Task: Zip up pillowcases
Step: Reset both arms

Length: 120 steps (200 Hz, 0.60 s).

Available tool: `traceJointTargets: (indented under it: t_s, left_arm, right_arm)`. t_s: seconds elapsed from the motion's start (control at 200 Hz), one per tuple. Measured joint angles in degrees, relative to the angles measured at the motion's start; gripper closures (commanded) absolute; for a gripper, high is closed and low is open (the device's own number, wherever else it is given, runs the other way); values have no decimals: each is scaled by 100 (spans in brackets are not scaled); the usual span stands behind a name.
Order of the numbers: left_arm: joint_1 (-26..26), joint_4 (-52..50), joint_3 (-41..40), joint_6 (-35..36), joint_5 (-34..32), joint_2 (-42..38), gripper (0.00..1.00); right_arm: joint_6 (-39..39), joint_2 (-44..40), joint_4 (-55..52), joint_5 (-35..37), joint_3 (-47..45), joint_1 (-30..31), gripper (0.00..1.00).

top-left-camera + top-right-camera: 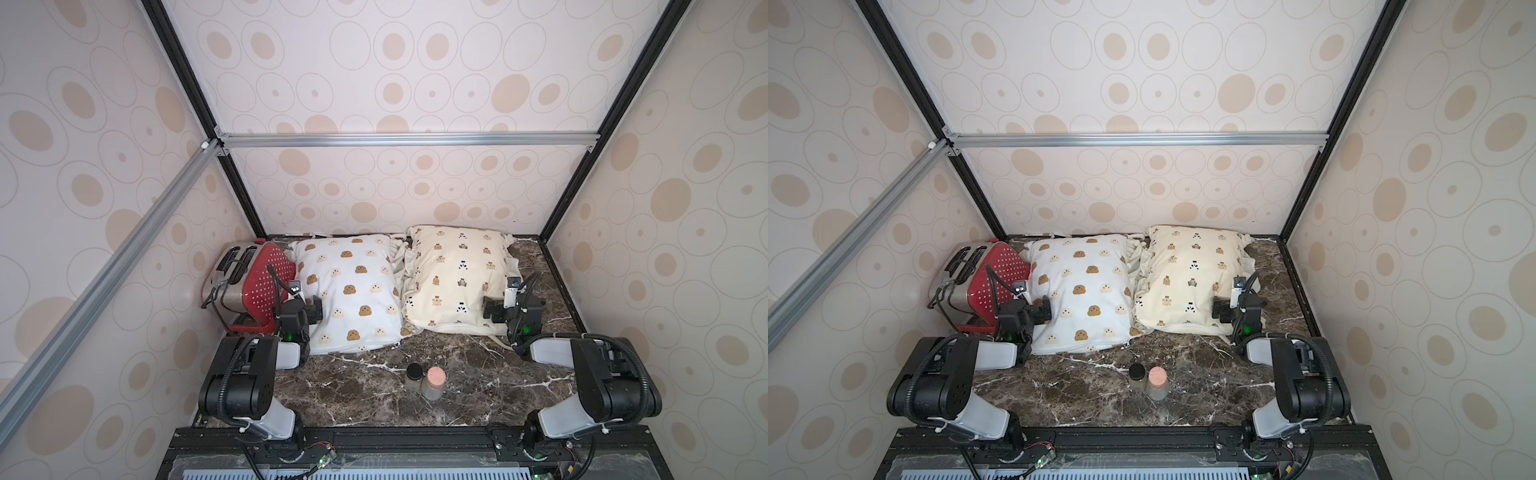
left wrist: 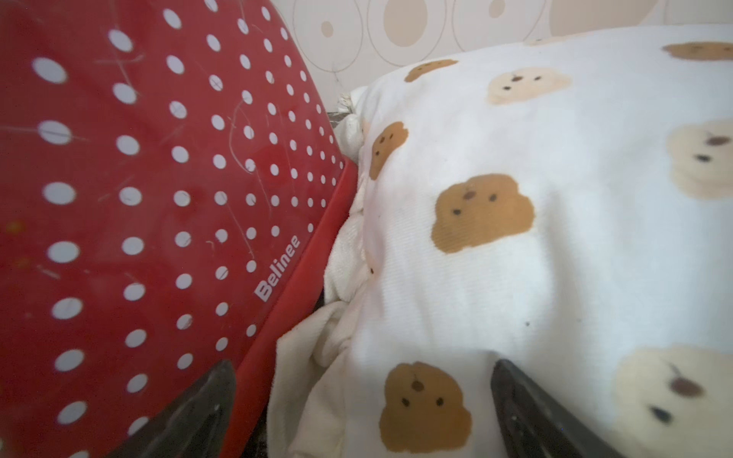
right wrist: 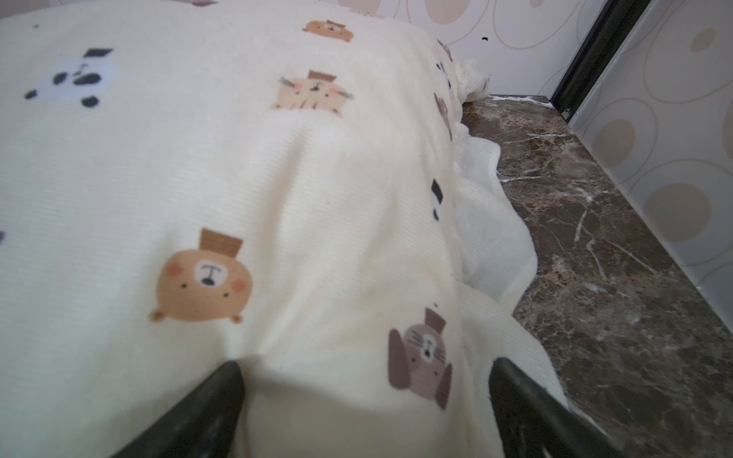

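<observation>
Standing towards the near edge of the dark marble-patterned table (image 1: 332,395), two small glass jars touch, one black-lidded (image 1: 414,375), one pink-topped (image 1: 434,383). Beyond them both black robot hands are spread wide and grip nothing. The left hand (image 1: 314,309) is over the left side of the white, stuffed, ruffle-edged pillowcase printed with brown and cream bear faces (image 1: 353,291). The right hand (image 1: 493,309) is over the right side of the cream-yellow ruffled pillowcase printed with small bears and pandas (image 1: 453,270).

The pillowcases lie side by side, ruffles touching, and reach back to the table's far edge. Both look light, soft and plump, and the ribbed fabric is likely to bunch and slide on the smooth stone. One hand would best pin the cloth beside the zip while the other draws the pull. No zip can be made out with certainty.

Against the white pillowcase, in the far left corner, stands a red white-dotted metal toaster (image 1: 257,282). White lettering (image 2: 276,269) on it reads "Belinee".
</observation>
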Motion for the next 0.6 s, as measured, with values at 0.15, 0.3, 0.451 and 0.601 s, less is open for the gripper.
traceJointTargets:
  t_s: [0.15,0.3,0.451,0.601]
  left_arm:
    - [20,-70,13,-11,52,0,1]
    - [33,-107,15,-13,48,0,1]
    - [28,-85,13,-138,-295,0,1]
    - [-46,-72,11,-186,-741,0,1]
  right_arm:
    - [0,0,0,0,0,0,1]
    - [0,0,0,2,0,0,1]
    - [0,0,0,2,0,0,1]
    - [0,0,0,0,-2,0,1]
